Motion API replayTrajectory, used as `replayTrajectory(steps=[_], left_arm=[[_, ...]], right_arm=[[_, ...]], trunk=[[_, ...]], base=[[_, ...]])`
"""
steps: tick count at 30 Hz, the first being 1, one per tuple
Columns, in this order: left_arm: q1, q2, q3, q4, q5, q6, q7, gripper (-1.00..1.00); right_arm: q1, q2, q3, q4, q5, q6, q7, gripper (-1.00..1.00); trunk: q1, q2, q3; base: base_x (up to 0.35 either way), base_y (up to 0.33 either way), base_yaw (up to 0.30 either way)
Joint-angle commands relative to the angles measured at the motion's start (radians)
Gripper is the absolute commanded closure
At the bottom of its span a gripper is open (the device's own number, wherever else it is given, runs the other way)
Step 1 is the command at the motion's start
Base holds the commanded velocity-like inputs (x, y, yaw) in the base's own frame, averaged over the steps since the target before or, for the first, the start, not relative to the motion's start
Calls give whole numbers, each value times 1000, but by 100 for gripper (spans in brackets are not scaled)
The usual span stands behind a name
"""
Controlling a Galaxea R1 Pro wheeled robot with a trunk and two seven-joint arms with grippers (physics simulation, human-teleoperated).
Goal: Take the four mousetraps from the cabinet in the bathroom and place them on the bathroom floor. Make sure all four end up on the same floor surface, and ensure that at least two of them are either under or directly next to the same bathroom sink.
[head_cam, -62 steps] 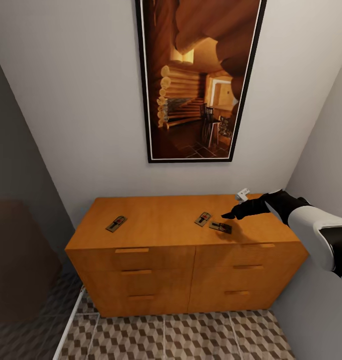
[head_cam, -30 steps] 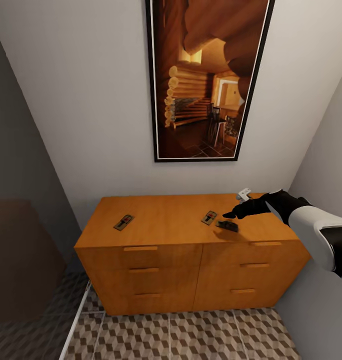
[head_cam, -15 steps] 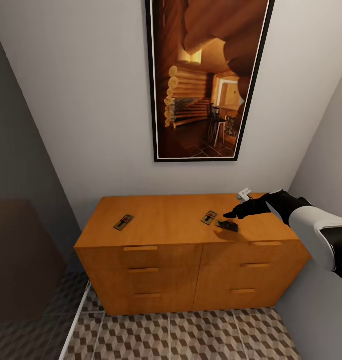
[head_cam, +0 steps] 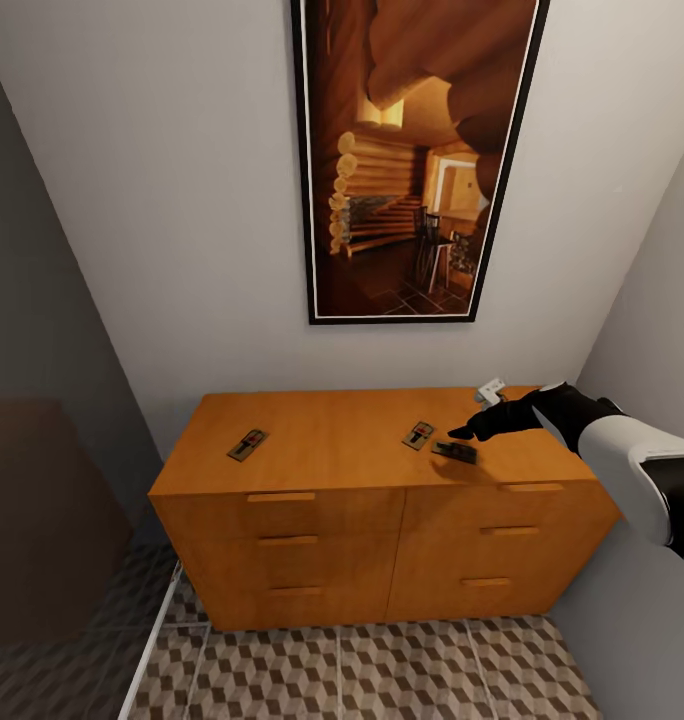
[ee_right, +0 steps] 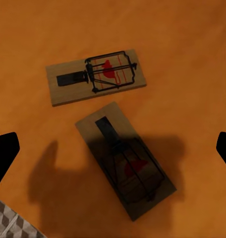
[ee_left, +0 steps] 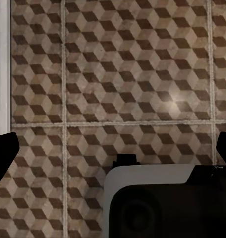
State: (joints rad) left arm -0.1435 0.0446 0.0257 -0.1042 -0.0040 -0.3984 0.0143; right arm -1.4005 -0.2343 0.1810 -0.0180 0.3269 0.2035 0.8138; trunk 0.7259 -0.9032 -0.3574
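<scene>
Three mousetraps lie on top of the orange-brown cabinet: one at the left, and two close together at the right. My right gripper hovers open just above the right pair. In the right wrist view one mousetrap lies lit, while the other sits in the gripper's shadow between the wide-apart fingertips. My left gripper is open and empty over the cube-patterned bathroom floor. The bathroom sink is out of view.
A tall framed picture hangs on the wall behind the cabinet. Walls close in at the right and a dark partition at the left. Patterned floor runs in front of the drawers. A white part of my own body shows below the left gripper.
The view shifted a little to the left two seconds ago, then held still. My right gripper has dipped very slightly toward the nearer right mousetrap. The traps have not moved.
</scene>
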Motion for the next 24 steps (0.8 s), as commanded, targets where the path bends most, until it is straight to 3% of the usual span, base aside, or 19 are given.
replayTrajectory(steps=[1, 24], left_arm=[[-1, 0, 2, 1, -1, -3, 1, -100], [-1, 0, 2, 1, -1, -3, 1, -100]], right_arm=[[0, 0, 8, -2, -8, 8, 4, -100], [0, 0, 8, -2, -8, 8, 4, -100]], trunk=[[0, -1, -1], [0, -1, -23]], base=[[0, 0, 0], [0, 0, 0]])
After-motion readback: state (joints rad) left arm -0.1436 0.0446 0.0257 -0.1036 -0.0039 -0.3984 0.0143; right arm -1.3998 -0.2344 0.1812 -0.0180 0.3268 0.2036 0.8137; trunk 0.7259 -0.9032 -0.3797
